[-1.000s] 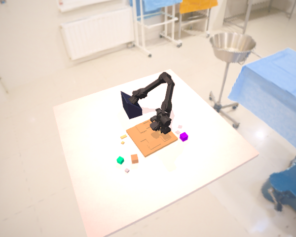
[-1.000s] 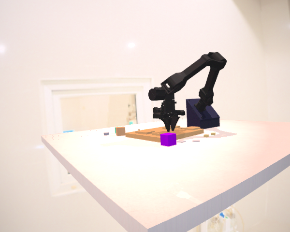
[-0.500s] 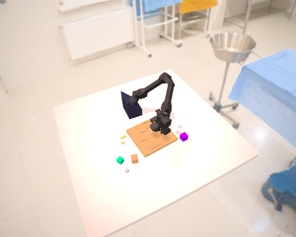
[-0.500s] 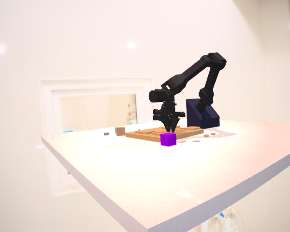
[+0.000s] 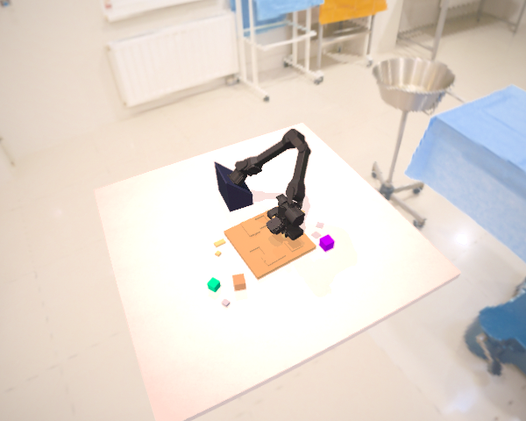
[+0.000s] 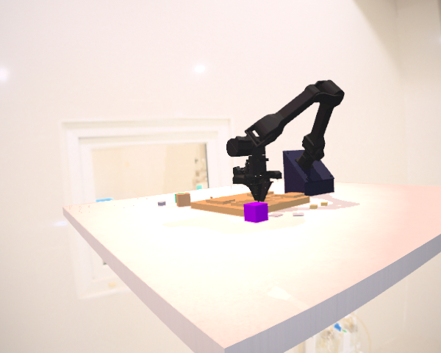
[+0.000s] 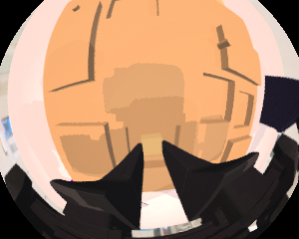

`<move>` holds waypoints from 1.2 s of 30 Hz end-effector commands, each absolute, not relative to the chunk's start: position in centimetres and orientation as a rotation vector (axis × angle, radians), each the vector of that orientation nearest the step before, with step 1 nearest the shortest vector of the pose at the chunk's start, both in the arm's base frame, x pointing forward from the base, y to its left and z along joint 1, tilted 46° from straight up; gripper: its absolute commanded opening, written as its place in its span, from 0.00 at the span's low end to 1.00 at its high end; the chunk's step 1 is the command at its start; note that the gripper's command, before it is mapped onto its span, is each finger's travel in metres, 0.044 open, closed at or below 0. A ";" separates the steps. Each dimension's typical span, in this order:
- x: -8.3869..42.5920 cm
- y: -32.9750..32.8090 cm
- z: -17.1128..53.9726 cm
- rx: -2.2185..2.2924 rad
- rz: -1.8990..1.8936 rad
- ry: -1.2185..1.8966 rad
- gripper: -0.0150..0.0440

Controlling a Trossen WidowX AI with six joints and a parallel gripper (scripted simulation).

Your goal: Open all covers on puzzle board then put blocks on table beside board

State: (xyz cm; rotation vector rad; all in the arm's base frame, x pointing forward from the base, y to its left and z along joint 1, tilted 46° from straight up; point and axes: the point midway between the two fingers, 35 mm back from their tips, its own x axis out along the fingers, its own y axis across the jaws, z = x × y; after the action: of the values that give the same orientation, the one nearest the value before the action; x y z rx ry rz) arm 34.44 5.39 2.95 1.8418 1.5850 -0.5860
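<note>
The orange puzzle board (image 5: 259, 266) (image 6: 220, 207) (image 7: 125, 40) lies flat, with raised tracks and same-coloured covers that are hard to tell apart. My gripper (image 6: 259, 199) (image 7: 152, 143) points down at the board's purple-cube side. Its fingertips stand close against both sides of a small yellow piece (image 7: 151, 149), apparently shut on it at board level. A purple cube (image 5: 326, 243) (image 6: 256, 212) rests on the table just off the board. A brown cube (image 5: 238, 281) (image 6: 183, 199) and a green cube (image 5: 213, 284) (image 6: 176, 198) rest clear of the board's other side. The arm hides part of the board in the top view.
Two yellow bits (image 5: 219, 243) (image 5: 217, 253) lie beside the board. Two flat pinkish pieces (image 5: 320, 224) (image 5: 316, 235) lie near the purple cube. A small pale pinkish piece (image 5: 225, 303) (image 6: 161, 203) lies near the green cube. The dark arm stand (image 5: 236, 195) (image 6: 308, 178) is behind the board.
</note>
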 end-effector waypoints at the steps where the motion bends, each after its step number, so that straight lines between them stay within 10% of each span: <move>1: 34.4 5.4 3.0 1.841 -0.585 1.585 0.39; 36: 33.7 2.3 5.9 1.843 -0.592 1.585 0.39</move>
State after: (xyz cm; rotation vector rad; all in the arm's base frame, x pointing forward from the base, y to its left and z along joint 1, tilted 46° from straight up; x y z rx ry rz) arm 33.69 2.60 5.51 1.8454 1.5866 -0.6000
